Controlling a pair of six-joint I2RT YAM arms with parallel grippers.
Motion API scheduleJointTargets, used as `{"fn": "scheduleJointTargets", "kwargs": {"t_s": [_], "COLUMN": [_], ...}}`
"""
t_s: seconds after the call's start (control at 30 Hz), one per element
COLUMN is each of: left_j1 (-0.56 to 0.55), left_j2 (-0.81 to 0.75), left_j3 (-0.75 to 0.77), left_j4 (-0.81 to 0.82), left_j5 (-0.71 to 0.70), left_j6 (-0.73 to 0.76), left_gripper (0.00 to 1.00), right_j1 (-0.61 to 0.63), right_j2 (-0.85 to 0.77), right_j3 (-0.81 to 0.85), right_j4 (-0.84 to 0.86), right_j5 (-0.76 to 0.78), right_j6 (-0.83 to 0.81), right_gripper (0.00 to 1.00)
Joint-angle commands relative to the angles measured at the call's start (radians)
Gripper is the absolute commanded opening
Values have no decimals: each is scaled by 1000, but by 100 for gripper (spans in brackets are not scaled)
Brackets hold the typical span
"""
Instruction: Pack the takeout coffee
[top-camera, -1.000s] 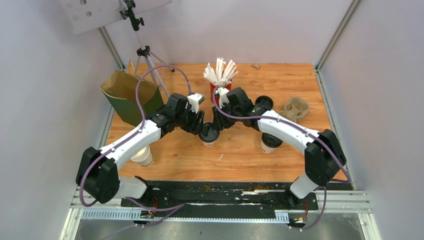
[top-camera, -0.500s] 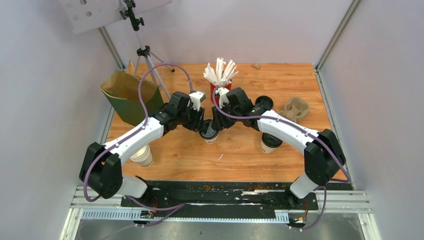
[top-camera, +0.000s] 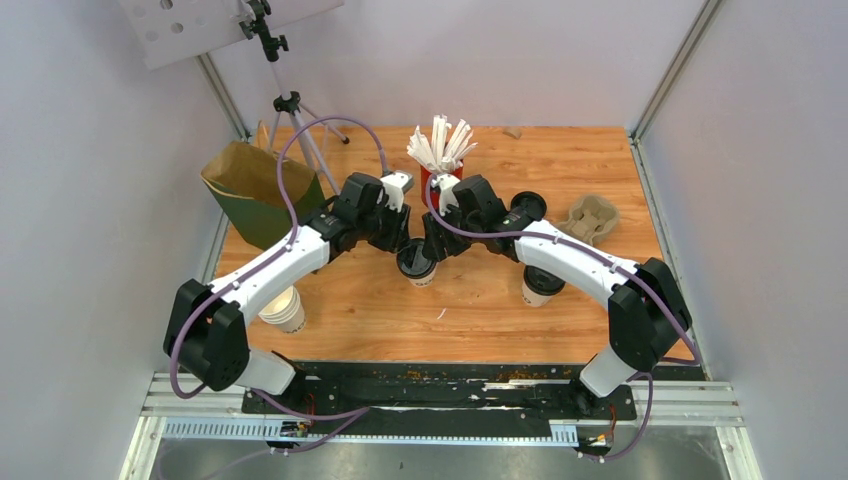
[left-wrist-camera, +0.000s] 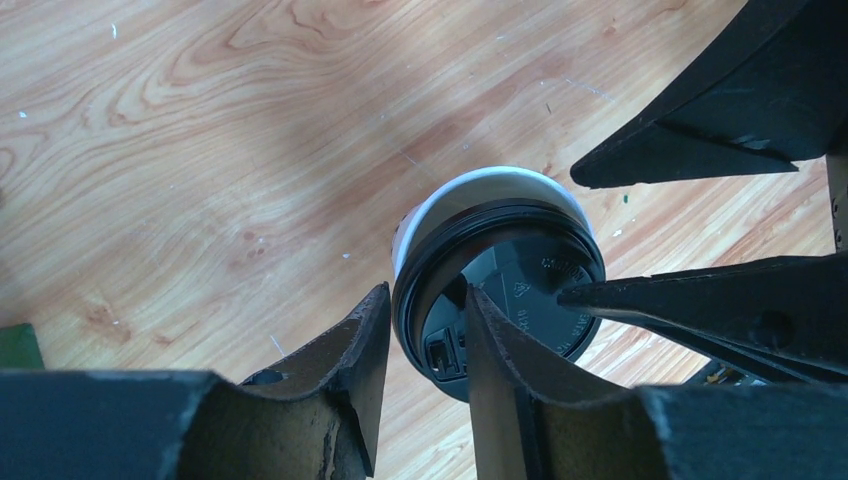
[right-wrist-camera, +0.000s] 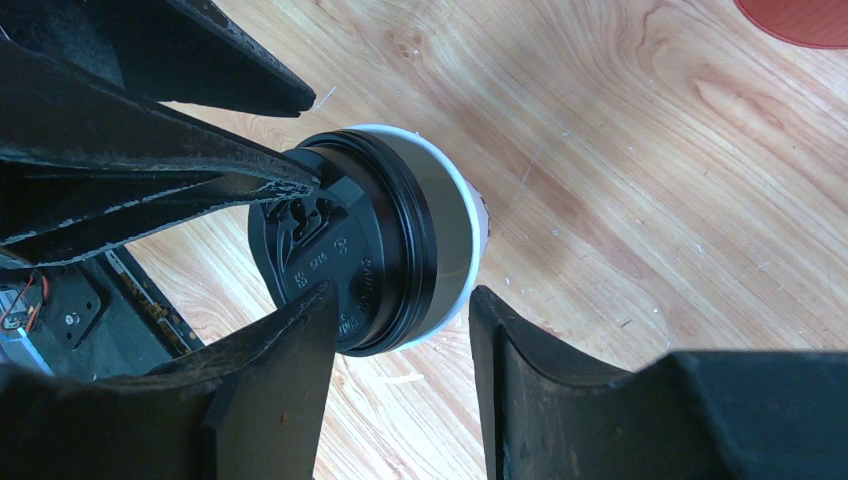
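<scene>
Left gripper (left-wrist-camera: 425, 320): fingers (left-wrist-camera: 340, 380) straddle the lid rim of the takeout coffee (left-wrist-camera: 500, 255) with a narrow gap. Can't tell if it's clamped. Right gripper (right-wrist-camera: 400, 320) straddles the opposite rim with a wider gap, grip equally unclear. The coffee sits at the centre of the top view, between both grippers.

- Green paper bag (top-camera: 262, 200), upper left: mouth open, contents not visible.
- Red cup (top-camera: 430, 180): full of white sticks (top-camera: 440, 145).
- Second lidded cup (top-camera: 541, 287), right of centre.
- Stack of black lids, above the second.
- One stack of bare cups (top-camera: 284, 310), lower left.
- One cardboard carrier (top-camera: 588, 218), right.

Bare wood runs along the near edge of the worktop (top-camera: 470, 330), between stacked cups (top-camera: 284, 310) and a lidded cup (top-camera: 538, 290). The left arm (top-camera: 280, 265) and right arm (top-camera: 572, 255) hem the takeout coffee (top-camera: 417, 262) mid-worktop. The green bag (top-camera: 255, 195) blocks the far-left corner, the red cup of sticks (top-camera: 438, 160) the far edge, the cardboard carrier (top-camera: 588, 218) the right edge.
</scene>
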Motion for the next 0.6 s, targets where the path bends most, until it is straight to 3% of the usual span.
{"fn": "scheduleJointTargets", "kwargs": {"t_s": [0.0, 0.23, 0.37, 0.57], "left_j1": [2, 2, 2, 2], "left_j2": [14, -2, -2, -17], "left_j3": [37, 54, 76, 61], "left_j4": [-1, -54, -145, -193], "left_j5": [8, -16, -20, 11], "left_j6": [-18, -16, -19, -32], "left_gripper": [40, 54, 62, 65], "right_j1": [-5, -5, -15, -20], "right_j2": [-14, 6, 22, 34], "right_j3": [36, 43, 50, 45], "right_j4": [17, 15, 14, 24], "right_j5": [24, 28, 13, -9], "right_j6": [-12, -21, -22, -11], "right_gripper": [53, 54, 49, 43]}}
